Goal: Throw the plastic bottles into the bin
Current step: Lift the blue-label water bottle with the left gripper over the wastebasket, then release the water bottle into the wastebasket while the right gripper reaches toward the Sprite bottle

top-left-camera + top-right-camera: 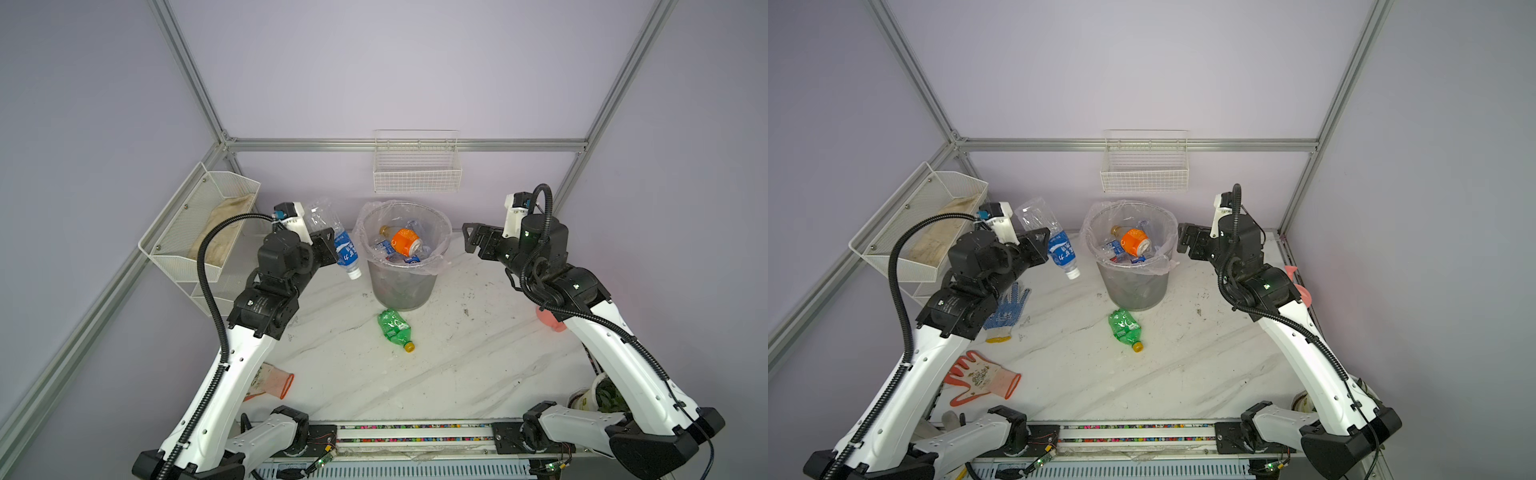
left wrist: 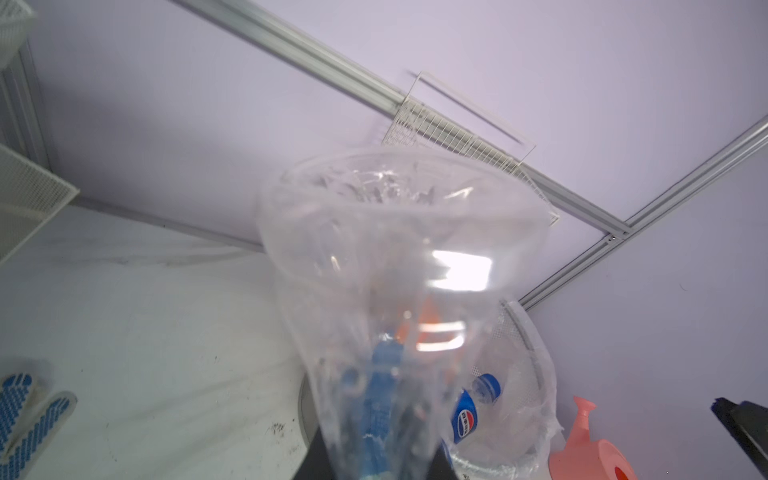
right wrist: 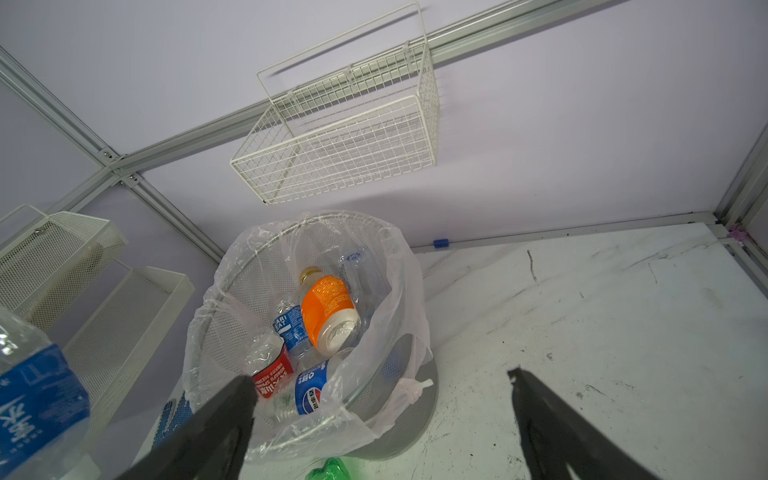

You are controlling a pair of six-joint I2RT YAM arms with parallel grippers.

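Marble tabletop [image 1: 457,353]: our left gripper [image 1: 330,243] pinches mid-body a blue-labelled bottle [image 1: 345,250] we judge light and crushable; our right gripper [image 1: 467,237] gapes empty beside the bin [image 1: 401,286].

bin [image 1: 401,286] 1 | bottles [image 1: 345,248] outside 2, inside 5 seen | gloves [image 1: 1005,312] 2 | watering can [image 2: 590,453] 1 | baskets [image 1: 417,174] 3

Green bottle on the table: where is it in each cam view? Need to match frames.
Top view: green bottle lying mid-frame, just in front of the bin.
Top view: same spot, in front of the bin.
Left wrist: not in view.
Right wrist: a green sliver at the frame edge, by the bin's base.
Shared landmark: the bin, in all four.
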